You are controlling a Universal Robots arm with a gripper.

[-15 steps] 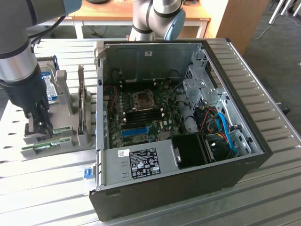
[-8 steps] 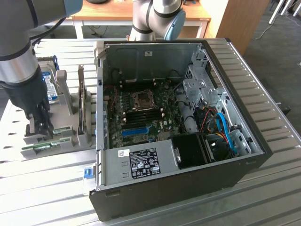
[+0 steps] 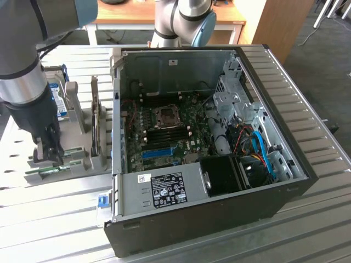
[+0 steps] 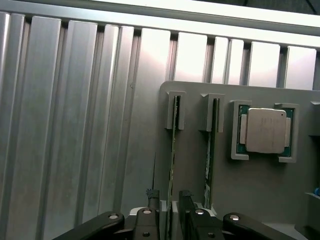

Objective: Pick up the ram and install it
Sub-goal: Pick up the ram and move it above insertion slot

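1. Surface. I am working over a ribbed metal counter (image 3: pixel 307 98). An open case (image 3: pixel 219 219) lies on it with the board (image 3: pixel 164 131) exposed. No stick is seated in the board's slots as far as I can judge.

2. Arm. The arm (image 3: pixel 22 82) comes down at the exterior view's left, well apart from the case. Its wrist is vertical over a grey holder (image 3: pixel 77 118) that sits just beside the case.

3. Holder contents. A drive (image 3: pixel 56 96) stands at the holder's far end. A processor (image 4: pixel 262 131) rests in its own pocket. Two sticks stand on edge in parallel slots.

4. Task item. The ram (image 4: pixel 173 145) is the stick farther from the processor. The second stick (image 4: pixel 210 150) stands between the two. The ram is not yet lifted, and its ends sit in the slot brackets.

5. Key relation. The ram lies directly below the hand (image 4: pixel 170 197). Its long axis runs along the holder, passing through the gap between the fingers (image 4: pixel 152 205), so the pads face its two flat sides.

6. Hand state. The hand is spread, with one finger on each side of the ram. I see a clear gap on both sides, so nothing is pinched.
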